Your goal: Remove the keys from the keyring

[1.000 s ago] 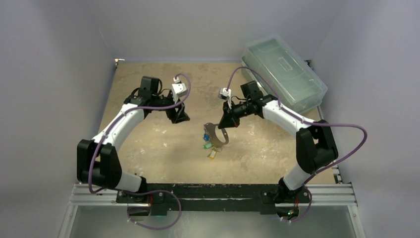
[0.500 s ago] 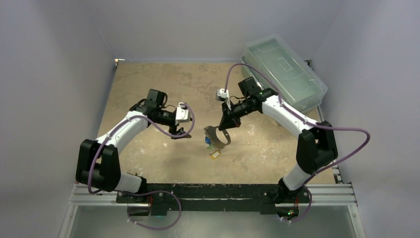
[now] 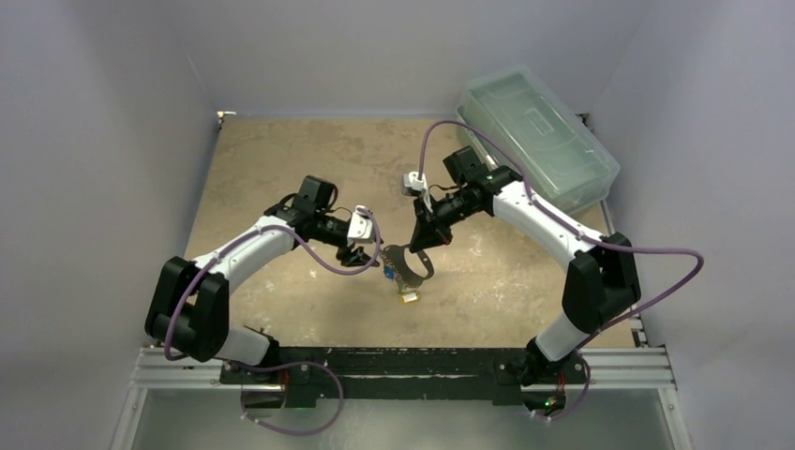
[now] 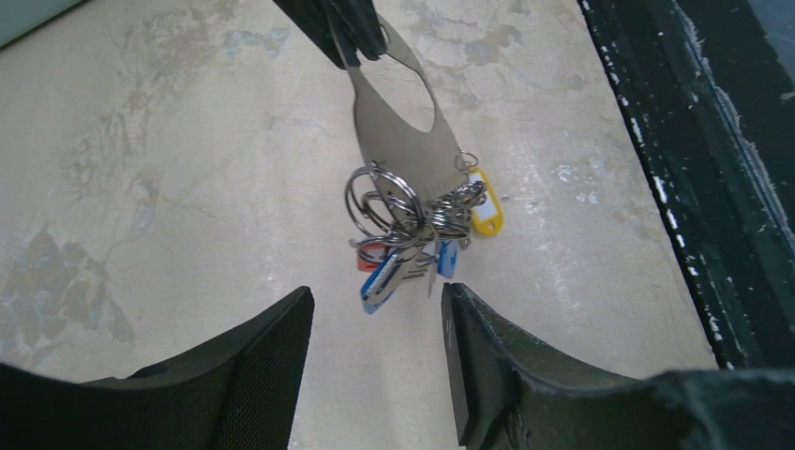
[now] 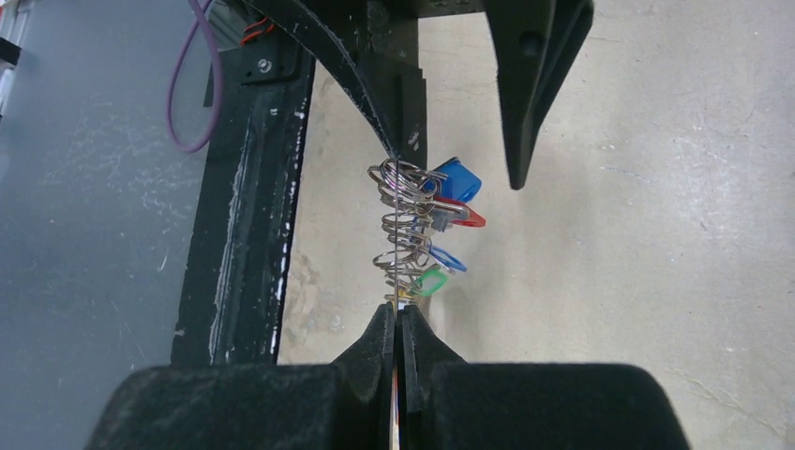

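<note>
My right gripper [image 3: 424, 240] is shut on the upper end of the keyring [image 3: 412, 262], a flat silver-grey arched loop, and holds it hanging over the table. The right wrist view shows the keyring edge-on [image 5: 397, 225] between the closed right gripper [image 5: 397, 314]. The keys [image 4: 412, 225] hang bunched on small wire rings at the loop's lower end, with blue, red and yellow tags; a green tag [image 5: 430, 280] shows in the right wrist view. My left gripper [image 4: 375, 305] is open, its jaws just short of the keys, one on each side. In the top view the left gripper [image 3: 367, 255] sits right beside the keys [image 3: 389, 272].
A clear lidded plastic box [image 3: 537, 136] stands at the back right of the table. A black rail [image 3: 441, 361] runs along the near edge. Grey walls close in the left, back and right sides.
My left arm has swung right and down from the middle-left, bringing its open jaws up to the keys. My right gripper still holds the keyring, raised slightly.
</note>
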